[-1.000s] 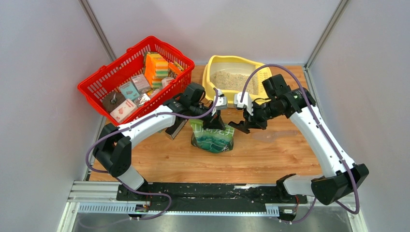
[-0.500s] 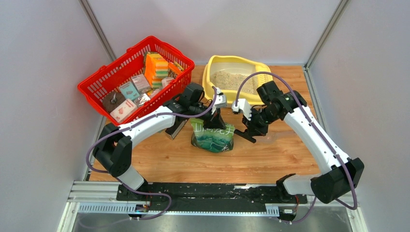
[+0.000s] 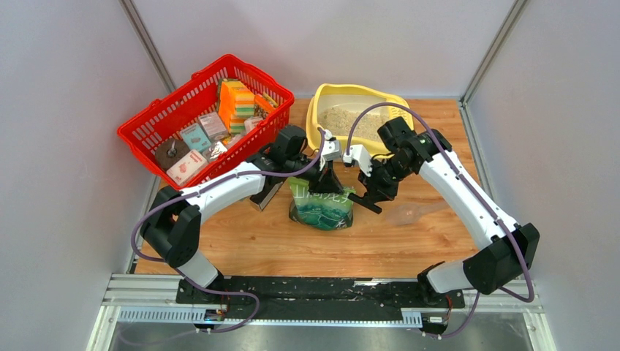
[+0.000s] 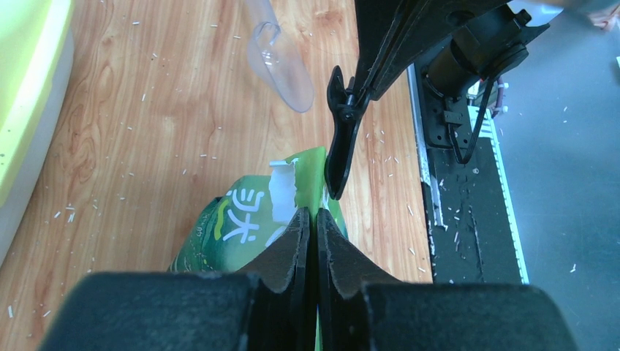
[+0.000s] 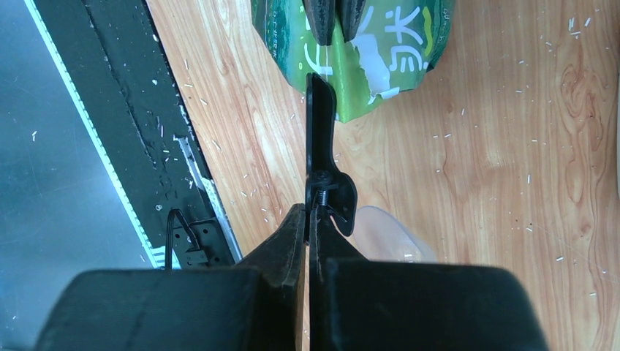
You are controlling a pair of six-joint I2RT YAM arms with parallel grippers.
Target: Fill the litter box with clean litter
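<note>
Left wrist: scoop cut off; left hand half-hides bag.

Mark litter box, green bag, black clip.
litter box [image 3: 314,121], top view, yellow left rim
green bag [image 4: 213,240], left wrist view, printed face
black clip [image 5: 319,124], right wrist view, long arm

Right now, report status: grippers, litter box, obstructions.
Left gripper shut on green printed bag. Right gripper shut on black clip at bag's top. Pale yellow plastic litter box holds beige granules. Clear scoop lies nearby.
</note>
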